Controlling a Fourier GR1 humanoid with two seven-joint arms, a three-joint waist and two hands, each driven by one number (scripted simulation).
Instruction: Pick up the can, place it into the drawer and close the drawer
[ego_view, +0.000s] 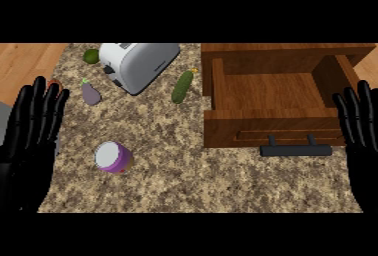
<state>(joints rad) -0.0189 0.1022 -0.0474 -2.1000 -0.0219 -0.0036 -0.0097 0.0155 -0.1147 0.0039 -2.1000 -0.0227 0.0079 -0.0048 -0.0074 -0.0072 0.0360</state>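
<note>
A purple can (113, 157) with a white top stands on the speckled granite counter (192, 175), left of centre. The wooden drawer (269, 92) is pulled open at the right, nothing inside it, with a black handle (295, 150) on its front. My left hand (31, 125) rests open at the left edge, fingers up, a short way left of the can. At the right edge my right hand (359, 130) is likewise open and upright, just right of the drawer's front corner. Neither hand touches anything.
A silver toaster (139, 62) lies at the back of the counter. A green cucumber (182, 86) lies beside the drawer's left wall. A purple eggplant (90, 93) and a green lime (91, 55) sit at the back left. Wooden floor shows beyond the counter's left edge.
</note>
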